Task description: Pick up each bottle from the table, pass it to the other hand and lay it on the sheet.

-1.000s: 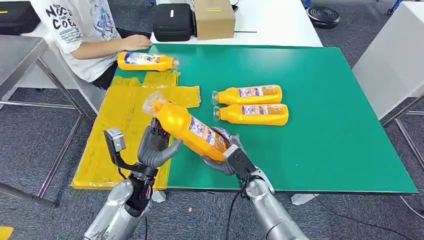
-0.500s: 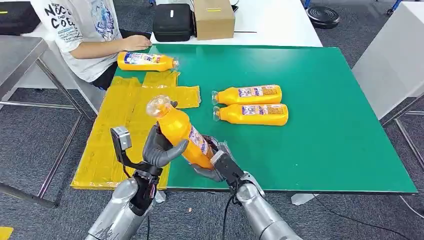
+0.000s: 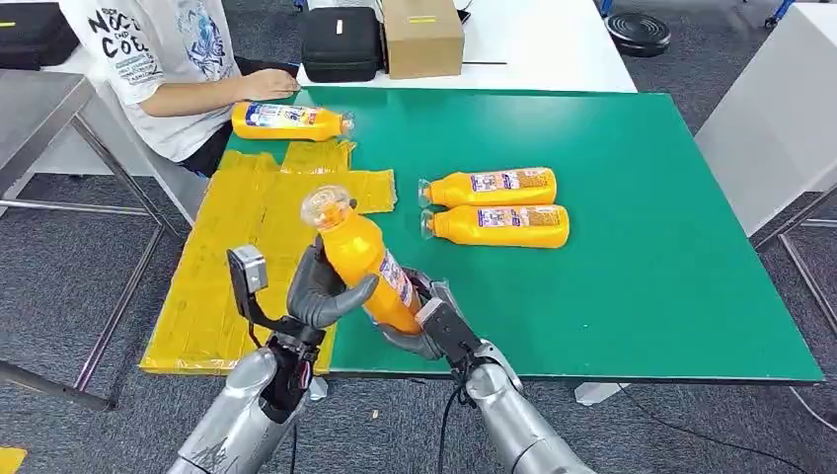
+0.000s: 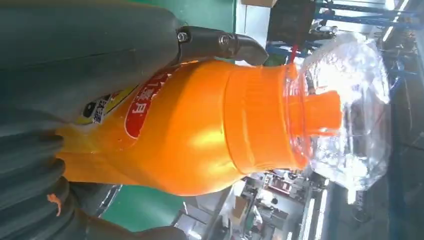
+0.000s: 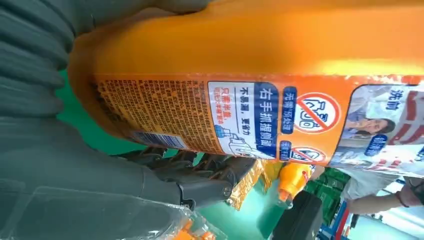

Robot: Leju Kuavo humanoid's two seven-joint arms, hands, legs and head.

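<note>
An orange bottle [image 3: 360,259] with a clear cap stands tilted above the table's front edge, cap up and leaning left. My left hand [image 3: 321,291] is open at its middle, and my right hand [image 3: 429,321] grips its base. In the left wrist view the thumb and fingers of my left hand [image 4: 75,50] stand open around the bottle [image 4: 200,125] below its neck. The right wrist view shows my right hand [image 5: 60,165] around the labelled body of the bottle [image 5: 260,60]. The yellow sheet [image 3: 227,276] lies to the left. Two more bottles [image 3: 494,186] [image 3: 498,225] lie side by side mid-table.
Another orange bottle [image 3: 286,120] lies at the sheet's far end, by the hand of a seated person [image 3: 158,49]. A black case [image 3: 341,41] and a cardboard box [image 3: 422,35] stand behind the green table [image 3: 642,197]. A metal table [image 3: 39,109] stands at the left.
The bottle has swung from a low slant to a steeper one. My left hand is still open, and both arms have shifted slightly.
</note>
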